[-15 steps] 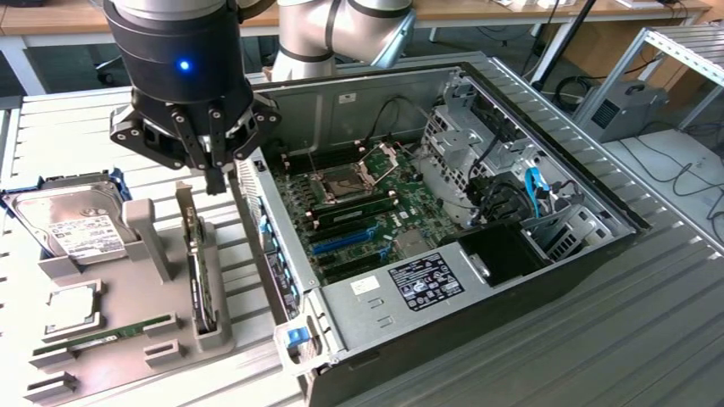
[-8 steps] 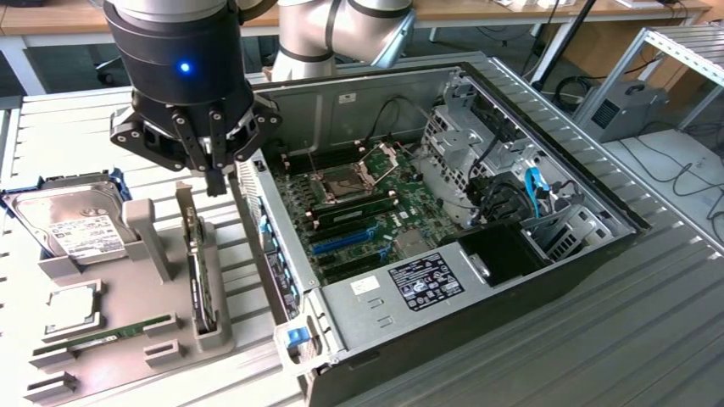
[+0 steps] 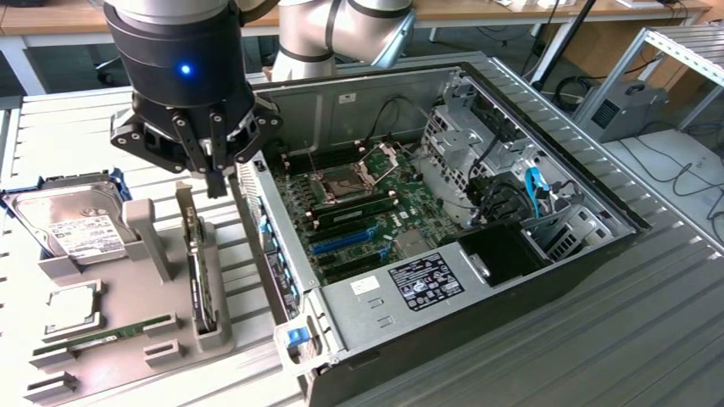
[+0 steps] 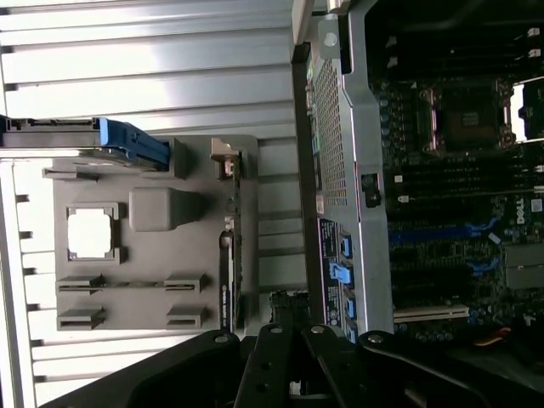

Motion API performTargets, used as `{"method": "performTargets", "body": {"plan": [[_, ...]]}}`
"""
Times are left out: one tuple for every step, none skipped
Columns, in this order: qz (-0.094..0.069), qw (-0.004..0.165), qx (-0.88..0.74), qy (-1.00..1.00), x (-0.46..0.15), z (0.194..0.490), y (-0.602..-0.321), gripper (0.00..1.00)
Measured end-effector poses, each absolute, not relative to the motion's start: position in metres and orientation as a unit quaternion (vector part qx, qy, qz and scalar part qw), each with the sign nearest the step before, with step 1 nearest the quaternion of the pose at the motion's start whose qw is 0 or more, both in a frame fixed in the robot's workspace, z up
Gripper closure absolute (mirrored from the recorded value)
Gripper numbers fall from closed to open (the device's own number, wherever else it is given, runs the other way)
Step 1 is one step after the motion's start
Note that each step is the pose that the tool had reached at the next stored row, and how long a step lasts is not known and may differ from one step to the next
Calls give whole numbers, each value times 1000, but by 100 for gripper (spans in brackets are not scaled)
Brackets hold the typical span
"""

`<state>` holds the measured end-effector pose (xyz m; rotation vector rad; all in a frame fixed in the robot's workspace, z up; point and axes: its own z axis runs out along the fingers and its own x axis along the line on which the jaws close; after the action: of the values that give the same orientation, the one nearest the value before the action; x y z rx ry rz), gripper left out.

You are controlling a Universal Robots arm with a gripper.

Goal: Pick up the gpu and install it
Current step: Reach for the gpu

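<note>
The gpu (image 3: 200, 280) stands on its edge in a slot of the grey holder tray (image 3: 147, 343), its silver end bracket towards the far end. My gripper (image 3: 215, 180) hangs above the gap between the card and the case, shut, with nothing between its fingers. It is apart from the card. In the wrist view the gpu (image 4: 231, 263) appears edge-on as a thin dark strip along the tray (image 4: 161, 208), and my gripper (image 4: 289, 306) is to the right of the card. The open computer case (image 3: 543, 170) lies right beside the tray with its motherboard (image 3: 368, 199) exposed.
On the tray lie a silver hard drive (image 3: 70, 225) in a blue frame, a square processor (image 3: 70, 307) and a green memory stick (image 3: 108, 337). Blue expansion slots (image 3: 345, 242) show on the motherboard. The case's side wall (image 4: 340, 170) rises close to the gpu.
</note>
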<state>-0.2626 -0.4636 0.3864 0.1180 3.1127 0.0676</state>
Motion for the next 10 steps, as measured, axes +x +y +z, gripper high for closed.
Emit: {"method": "performTargets", "body": {"plan": [[22, 13, 38, 999, -263, 386, -464, 89], [22, 13, 38, 999, -263, 386, -464, 89], [22, 13, 38, 999, -263, 386, -465, 89], [22, 13, 38, 999, -263, 386, -465, 89], [22, 13, 38, 999, -263, 386, -465, 89], [22, 13, 38, 999, -263, 386, -465, 89], [22, 13, 38, 999, -263, 386, -466, 89], [22, 13, 38, 999, -263, 386, -466, 89], [22, 13, 38, 999, -263, 386, -466, 89], [22, 13, 38, 999, -263, 386, -466, 89]]}}
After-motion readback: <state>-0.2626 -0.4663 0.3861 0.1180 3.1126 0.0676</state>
